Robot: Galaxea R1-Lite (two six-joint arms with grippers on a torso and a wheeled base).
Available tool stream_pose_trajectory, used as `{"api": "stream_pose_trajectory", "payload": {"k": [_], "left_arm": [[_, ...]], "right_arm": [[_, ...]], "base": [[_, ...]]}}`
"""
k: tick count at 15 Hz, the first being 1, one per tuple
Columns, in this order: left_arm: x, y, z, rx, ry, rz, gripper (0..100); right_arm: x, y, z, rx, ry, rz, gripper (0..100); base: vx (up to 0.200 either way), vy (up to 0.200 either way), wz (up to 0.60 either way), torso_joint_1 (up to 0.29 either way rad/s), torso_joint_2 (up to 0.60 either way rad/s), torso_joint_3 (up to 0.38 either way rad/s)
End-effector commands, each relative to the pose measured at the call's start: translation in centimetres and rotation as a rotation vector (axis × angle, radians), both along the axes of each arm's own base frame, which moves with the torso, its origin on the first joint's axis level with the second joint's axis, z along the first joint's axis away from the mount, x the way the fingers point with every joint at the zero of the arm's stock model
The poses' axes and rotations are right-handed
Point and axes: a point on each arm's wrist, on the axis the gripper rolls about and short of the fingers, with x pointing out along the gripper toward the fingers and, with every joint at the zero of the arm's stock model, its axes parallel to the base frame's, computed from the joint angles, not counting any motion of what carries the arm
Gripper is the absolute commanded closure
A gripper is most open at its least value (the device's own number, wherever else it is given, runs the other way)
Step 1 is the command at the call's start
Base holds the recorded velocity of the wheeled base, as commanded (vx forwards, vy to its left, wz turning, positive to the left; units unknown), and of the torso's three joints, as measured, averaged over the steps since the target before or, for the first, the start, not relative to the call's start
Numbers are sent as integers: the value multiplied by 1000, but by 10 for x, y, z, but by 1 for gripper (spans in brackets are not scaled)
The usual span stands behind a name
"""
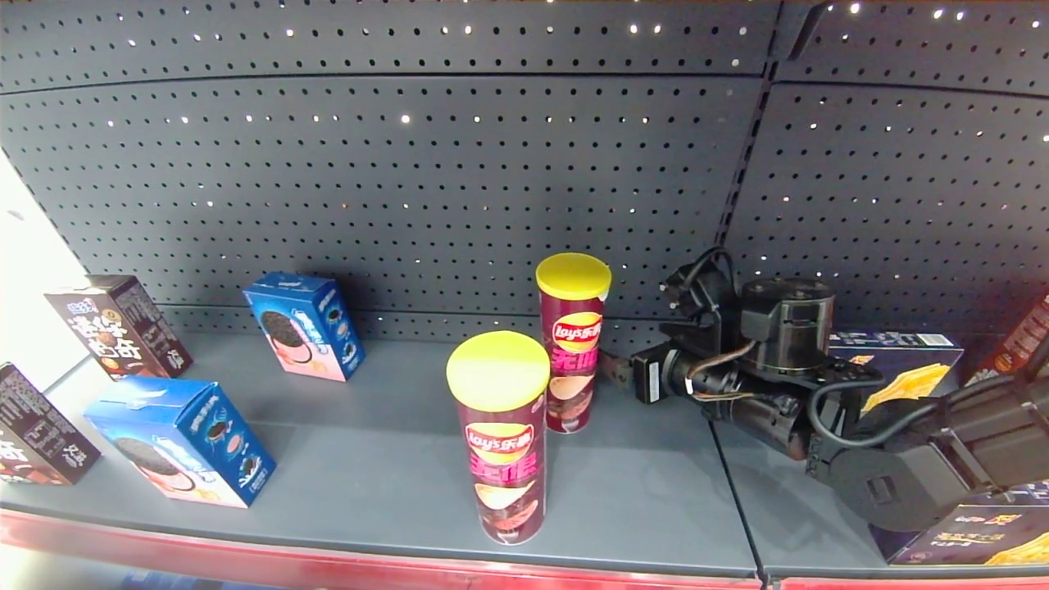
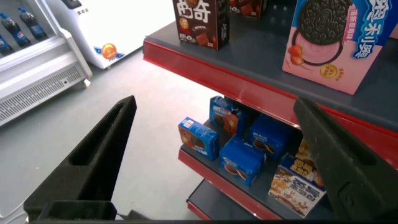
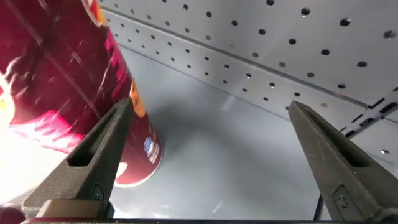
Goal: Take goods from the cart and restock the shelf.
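- right gripper [image 3: 210,106] is sitting released, jaws wide, just beside the rear chips can [image 1: 572,344] on the shelf [image 1: 369,475]
- left gripper [image 2: 216,102] is hanging released out front of the shelf

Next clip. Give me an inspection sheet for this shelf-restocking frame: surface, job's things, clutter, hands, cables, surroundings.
Surface: grey shelf with a red front edge, bare between goods.
Job's things: two upright yellow-lidded chip canisters; front canister near the edge, rear canister behind it.
Clutter: nothing seen; stocked cookie boxes stand at the left.
Hands: right hand open, empty, beside the rear canister; left hand open, empty, out in front of the shelving.
Cables: black cable loops on the right arm, clear of the goods.
Surroundings: perforated back panel; lower-shelf boxes; freezer cabinet across the aisle.
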Motion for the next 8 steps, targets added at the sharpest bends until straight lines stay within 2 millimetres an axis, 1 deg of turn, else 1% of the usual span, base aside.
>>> {"api": "stream_pose_trajectory", "payload": {"k": [1, 2, 4, 7, 8], "left_arm": [[0, 0, 0, -1, 1, 1, 0], [0, 0, 0, 0, 0, 2, 0], [0, 0, 0, -1, 1, 1, 0], [0, 0, 0, -1, 1, 4, 0], [0, 0, 0, -1, 1, 1, 0]], "right_arm": [[-4, -4, 5, 0, -10, -3, 0], [-5, -7, 8, 0, -19, -10, 0], [-7, -17, 21, -2, -59, -29, 0], [-13, -24, 22, -16, -64, -31, 0], [-23, -31, 21, -22, -55, -28, 0]], "base": [[0, 0, 0, 0, 0, 0], [0, 0, 0, 0, 0, 0], [0, 0, 0, 0, 0, 0], [0, 0, 0, 0, 0, 0], [0, 0, 0, 0, 0, 0]]}}
